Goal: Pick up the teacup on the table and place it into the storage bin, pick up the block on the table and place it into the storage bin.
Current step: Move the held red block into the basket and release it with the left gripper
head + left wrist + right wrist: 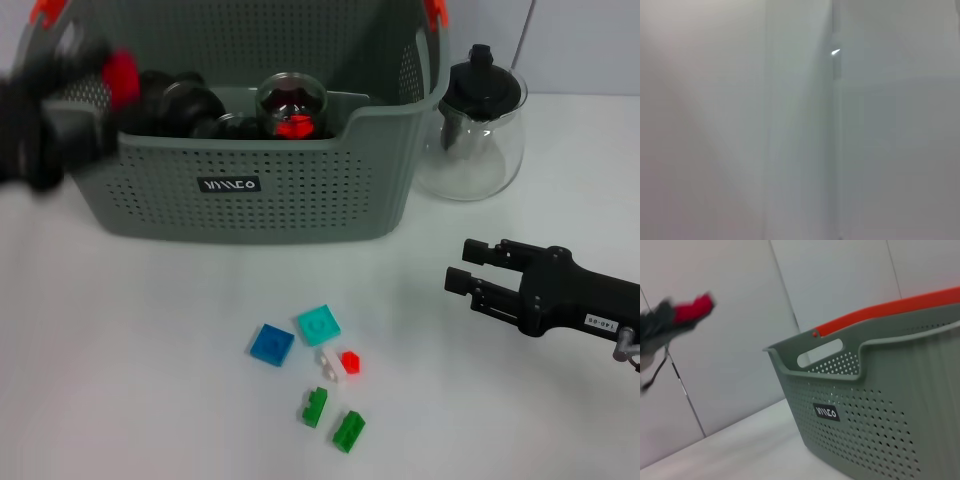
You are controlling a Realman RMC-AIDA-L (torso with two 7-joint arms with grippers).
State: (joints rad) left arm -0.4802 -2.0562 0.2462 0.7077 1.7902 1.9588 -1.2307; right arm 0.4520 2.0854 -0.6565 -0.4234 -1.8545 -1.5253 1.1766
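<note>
While the left gripper [110,75] hangs blurred over the storage bin's [250,215] left rim with something red at its tip, I cannot tell whether it clasps a block or is bare; the left wrist view shows only blank grey. A glass teacup [291,105] with a red patch inside already sits in the bin beside dark round objects, so the cup half looks done and the block half is in hand. On the table in front of the bin lie a blue block [271,344], a teal block [318,325], a small red block [350,362] touching a white piece [333,364], and two green blocks [315,407] [348,431]. The right gripper [462,267] hovers low to the right of the blocks, fingers spread, holding nothing. Next move probably calls for a drop into the bin. The glass teapot [472,135] stands just beside the bin's right wall, clear of the blocks; the tight cluster could hamper a clean pinch.
</note>
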